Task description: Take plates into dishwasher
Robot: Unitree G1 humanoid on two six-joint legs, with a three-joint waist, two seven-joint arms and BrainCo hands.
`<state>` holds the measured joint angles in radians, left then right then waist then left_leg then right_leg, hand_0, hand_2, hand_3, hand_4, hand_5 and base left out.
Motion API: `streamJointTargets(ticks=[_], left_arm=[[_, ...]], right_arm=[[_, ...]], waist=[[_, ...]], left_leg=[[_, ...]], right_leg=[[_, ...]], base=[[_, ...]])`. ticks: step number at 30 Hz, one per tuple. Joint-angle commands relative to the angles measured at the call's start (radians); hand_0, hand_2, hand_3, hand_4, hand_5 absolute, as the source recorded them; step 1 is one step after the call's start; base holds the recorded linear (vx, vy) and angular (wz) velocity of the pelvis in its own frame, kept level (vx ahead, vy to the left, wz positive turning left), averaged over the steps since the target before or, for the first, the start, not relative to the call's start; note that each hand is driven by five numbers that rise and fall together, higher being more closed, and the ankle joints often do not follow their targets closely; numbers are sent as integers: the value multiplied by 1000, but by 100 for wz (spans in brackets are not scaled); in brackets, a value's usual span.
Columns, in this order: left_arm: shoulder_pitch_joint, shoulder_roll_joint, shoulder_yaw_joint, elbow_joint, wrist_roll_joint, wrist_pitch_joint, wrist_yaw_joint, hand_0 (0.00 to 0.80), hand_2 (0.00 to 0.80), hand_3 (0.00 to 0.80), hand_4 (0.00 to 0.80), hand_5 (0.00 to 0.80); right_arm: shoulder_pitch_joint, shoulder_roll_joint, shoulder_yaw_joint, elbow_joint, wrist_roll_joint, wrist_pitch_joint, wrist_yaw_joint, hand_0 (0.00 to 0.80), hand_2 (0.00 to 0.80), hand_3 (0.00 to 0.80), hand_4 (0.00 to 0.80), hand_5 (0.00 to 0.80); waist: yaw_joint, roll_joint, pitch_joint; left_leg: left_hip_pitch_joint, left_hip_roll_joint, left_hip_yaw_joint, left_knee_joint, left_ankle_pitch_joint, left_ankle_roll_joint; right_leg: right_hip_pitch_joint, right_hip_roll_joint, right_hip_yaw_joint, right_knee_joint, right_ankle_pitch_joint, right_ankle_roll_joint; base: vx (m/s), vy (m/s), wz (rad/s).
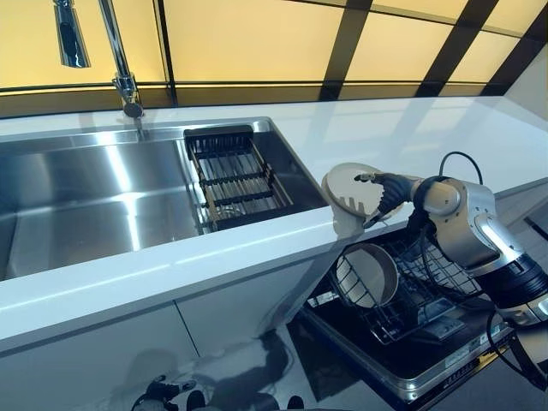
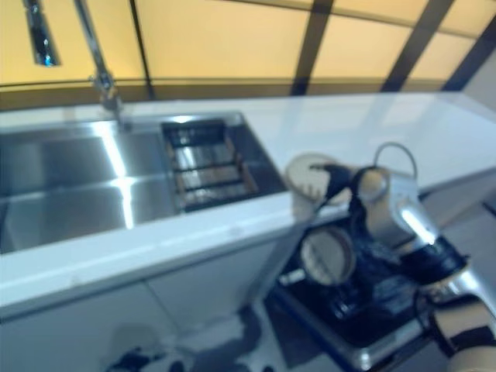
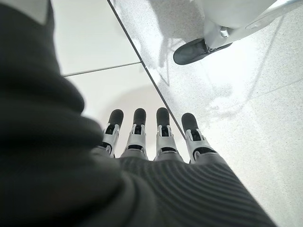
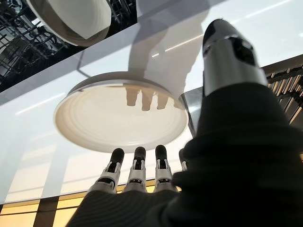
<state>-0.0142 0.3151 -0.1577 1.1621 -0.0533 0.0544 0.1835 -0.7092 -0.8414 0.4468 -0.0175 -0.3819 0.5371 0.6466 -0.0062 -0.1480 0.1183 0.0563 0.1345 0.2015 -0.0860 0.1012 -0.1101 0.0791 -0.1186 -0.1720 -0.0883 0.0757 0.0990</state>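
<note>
- A white kitchen counter [image 1: 257,257] is seen from above, with a steel sink [image 1: 94,197] and a tall tap [image 1: 116,56] set into it.
- Below the counter's front edge, a dishwasher rack [image 1: 411,300] is pulled out on the robot's right side.
- One plate is already stood on edge in the rack: the racked plate [image 1: 366,276], pale with a darker rim, leans among the wires.
- A second plate [image 1: 351,190] lies on the counter at its front edge, just above the rack.
- The right hand [image 1: 390,190] is reached out to this plate. In the right wrist view its fingers [image 4: 137,170] are straight and its thumb stands apart from them; nothing is gripped yet, and whether the fingertips touch the plate cannot be told.
- The left hand [image 3: 156,142] hangs low over the floor, fingers straight and empty.
- Judged from this, the task is partly done: one plate is racked and one is left to be lifted and slotted in.
- No other plates are visible.
</note>
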Motion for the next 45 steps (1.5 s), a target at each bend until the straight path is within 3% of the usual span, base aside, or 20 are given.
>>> streamJointTargets(ticks=[1, 19, 45], left_arm=[[-82, 31, -57, 22, 35, -9, -5, 0, 0, 0, 0, 0], [-92, 33, -58, 15, 40, -2, -10, 0, 0, 0, 0, 0], [-99, 37, -105, -16, 20, -1, -26, 0, 0, 0, 0, 0]], right_arm=[[-153, -33, 41, 49, -77, 12, -7, 0, 0, 0, 0, 0], [-194, 35, 91, 176, -175, 62, 55, 0, 0, 0, 0, 0], [-305, 119, 174, 528, -312, 97, 11, 0, 0, 0, 0, 0]], waist=[[44, -4, 33], [68, -14, 32], [116, -2, 41]], left_leg=[[23, -9, -24, -1, -72, 31], [16, -11, -39, -1, -72, 33], [-2, -20, -71, -1, -66, 32]], right_leg=[[1, -46, -40, 60, -38, 60], [3, -50, -54, 53, -31, 62], [2, -59, -80, 49, -31, 56]], base=[[0, 0, 0], [1, -1, 2], [-5, 2, 2]])
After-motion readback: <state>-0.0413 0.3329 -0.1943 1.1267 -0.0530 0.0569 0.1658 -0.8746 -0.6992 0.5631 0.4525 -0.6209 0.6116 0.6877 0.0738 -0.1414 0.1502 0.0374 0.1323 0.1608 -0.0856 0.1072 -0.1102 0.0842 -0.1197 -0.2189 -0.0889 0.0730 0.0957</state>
